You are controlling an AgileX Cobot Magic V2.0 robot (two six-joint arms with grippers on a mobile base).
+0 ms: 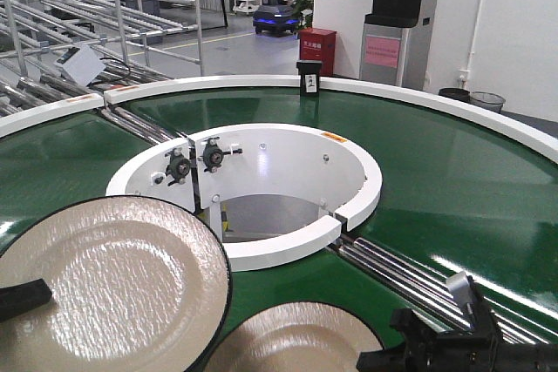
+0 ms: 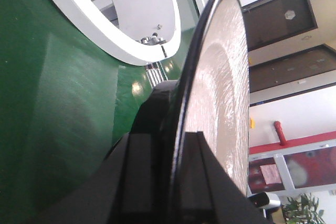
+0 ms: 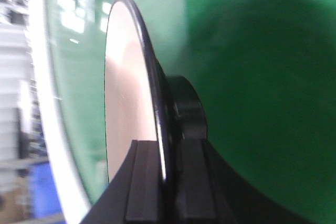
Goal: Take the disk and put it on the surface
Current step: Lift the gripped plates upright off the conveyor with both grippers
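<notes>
Two cream disks with black rims are in view. The larger disk [image 1: 113, 285] hangs over the green belt at the lower left, and my left gripper [image 1: 39, 292] is shut on its near edge. The left wrist view shows that disk [image 2: 220, 77] edge-on between the fingers of the left gripper [image 2: 176, 182]. The second disk [image 1: 296, 337] is at the bottom centre, with my right gripper [image 1: 373, 360] shut on its right edge. In the right wrist view this disk [image 3: 126, 93] stands clamped in the right gripper [image 3: 168, 177]. The surface is in view.
The green curved conveyor belt [image 1: 453, 189] runs round a white inner ring [image 1: 288, 246] with an open well. Metal rollers [image 1: 392, 272] cross the belt at the right and upper left. A small black box [image 1: 309, 77] stands on the white outer rim. Racks and a blue cart lie beyond.
</notes>
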